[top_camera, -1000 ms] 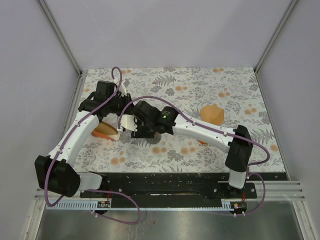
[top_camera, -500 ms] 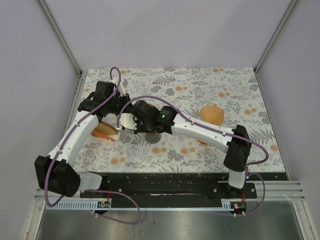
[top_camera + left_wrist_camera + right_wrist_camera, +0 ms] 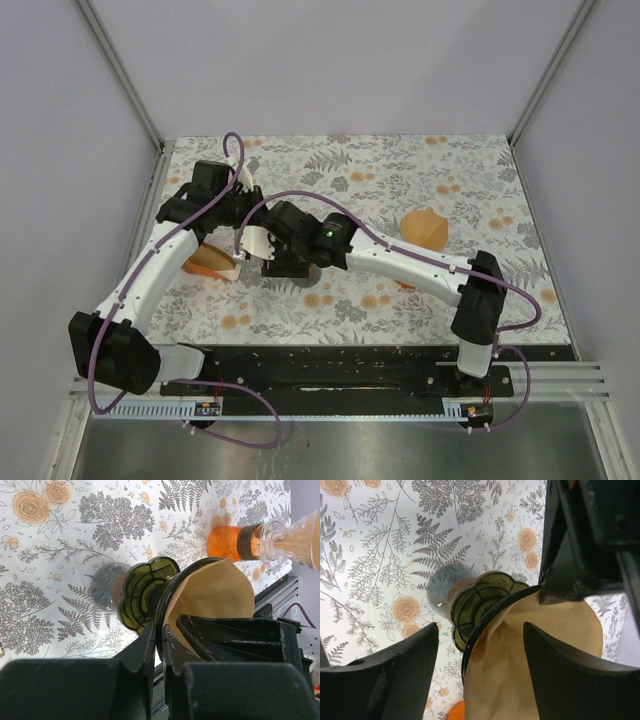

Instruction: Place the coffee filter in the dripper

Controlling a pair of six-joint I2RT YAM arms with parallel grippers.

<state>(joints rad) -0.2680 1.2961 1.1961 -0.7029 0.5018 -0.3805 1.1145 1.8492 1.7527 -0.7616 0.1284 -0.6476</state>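
Observation:
The dark green dripper (image 3: 145, 592) with a black rim is held tilted above the floral table, and the brown paper coffee filter (image 3: 215, 590) sits inside its mouth. My left gripper (image 3: 159, 635) is shut on the dripper's rim. In the right wrist view the dripper (image 3: 480, 602) and the filter (image 3: 540, 670) lie between the fingers of my open right gripper (image 3: 481, 630), which touch neither. In the top view the dripper with the filter (image 3: 212, 262) is at the left, with the left gripper (image 3: 228, 240) and the right gripper (image 3: 262, 250) beside it.
An orange-brown cone (image 3: 425, 228) stands on the table right of centre. In the left wrist view it shows as an orange and glass piece with a black collar (image 3: 250, 537). The table has a grey wall and a frame post on its left side (image 3: 150, 140).
The right gripper shifted slightly left and up, then came back to about where it was. The left gripper keeps its hold on the dripper.

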